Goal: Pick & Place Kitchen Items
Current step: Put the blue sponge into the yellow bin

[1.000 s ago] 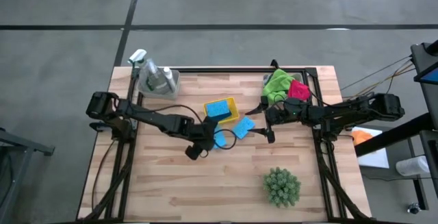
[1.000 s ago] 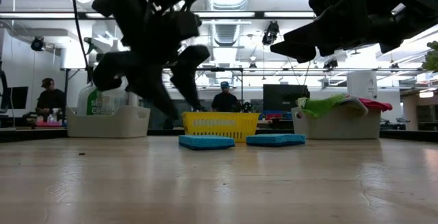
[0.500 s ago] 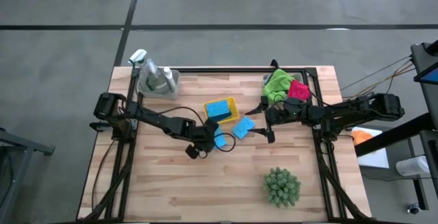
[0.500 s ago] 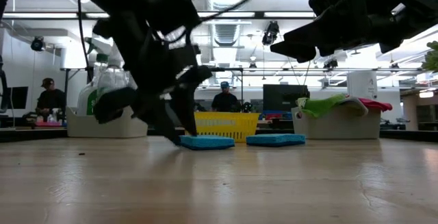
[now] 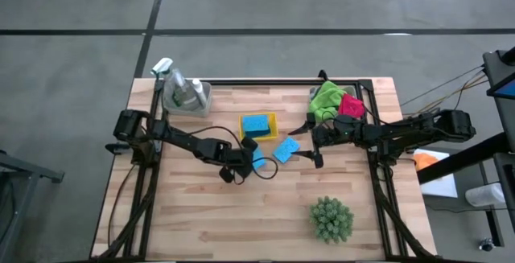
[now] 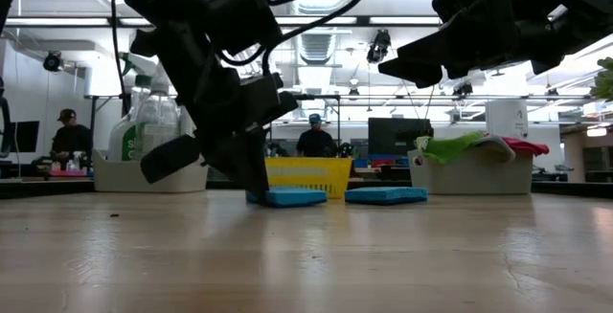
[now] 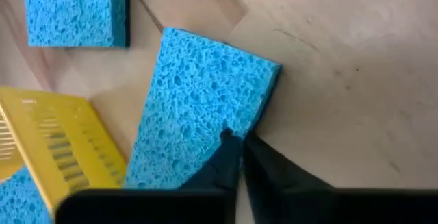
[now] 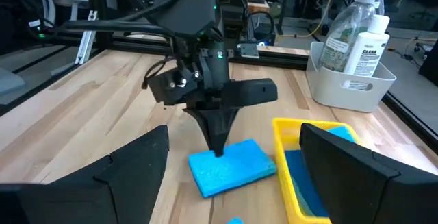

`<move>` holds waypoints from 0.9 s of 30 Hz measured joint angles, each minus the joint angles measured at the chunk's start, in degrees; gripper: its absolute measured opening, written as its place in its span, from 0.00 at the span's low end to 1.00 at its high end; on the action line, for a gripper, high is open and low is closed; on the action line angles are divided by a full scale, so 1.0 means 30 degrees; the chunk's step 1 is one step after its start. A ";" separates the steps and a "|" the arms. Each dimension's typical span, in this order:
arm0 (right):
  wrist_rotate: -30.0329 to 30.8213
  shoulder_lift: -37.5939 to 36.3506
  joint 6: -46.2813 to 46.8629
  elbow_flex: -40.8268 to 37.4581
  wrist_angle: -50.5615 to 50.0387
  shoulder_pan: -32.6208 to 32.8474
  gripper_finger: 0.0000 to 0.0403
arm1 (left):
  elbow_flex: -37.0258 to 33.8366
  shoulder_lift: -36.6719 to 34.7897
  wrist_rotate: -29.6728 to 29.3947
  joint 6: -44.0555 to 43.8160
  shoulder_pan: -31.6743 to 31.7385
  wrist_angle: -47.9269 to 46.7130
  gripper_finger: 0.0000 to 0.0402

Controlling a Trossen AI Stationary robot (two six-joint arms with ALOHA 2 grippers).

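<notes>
On the worktop [image 5: 201, 215], seen from above, the left hand [image 5: 251, 160] hides a blue sponge [image 7: 198, 128]; its wrist view shows fingertips [image 7: 231, 152] pinched shut at the sponge's edge. Further right, the right hand [image 5: 310, 144] is held wide open above, empty.

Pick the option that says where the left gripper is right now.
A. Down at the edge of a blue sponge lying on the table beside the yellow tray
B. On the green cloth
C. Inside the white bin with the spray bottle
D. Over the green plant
A: the left gripper has its fingertips together on the edge of the blue sponge, which lies flat on the table next to the yellow tray.
</notes>
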 joint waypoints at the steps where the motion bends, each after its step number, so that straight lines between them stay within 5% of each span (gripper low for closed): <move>1: 0.0000 0.0000 0.0000 0.0000 -0.0006 0.0001 0.81 | -0.0003 -0.0021 -0.0086 -0.0115 -0.0072 -0.0007 0.03; 14: -0.0066 0.0000 0.0134 0.0000 -0.0160 0.0001 0.81 | 0.1592 -0.0604 -0.0571 -0.3042 -0.2419 -0.1267 0.00; 27: -0.0066 0.0007 0.0219 0.0000 -0.0313 0.0001 0.81 | 0.5228 -0.2412 -0.6284 -0.7430 -0.2014 -0.6812 0.00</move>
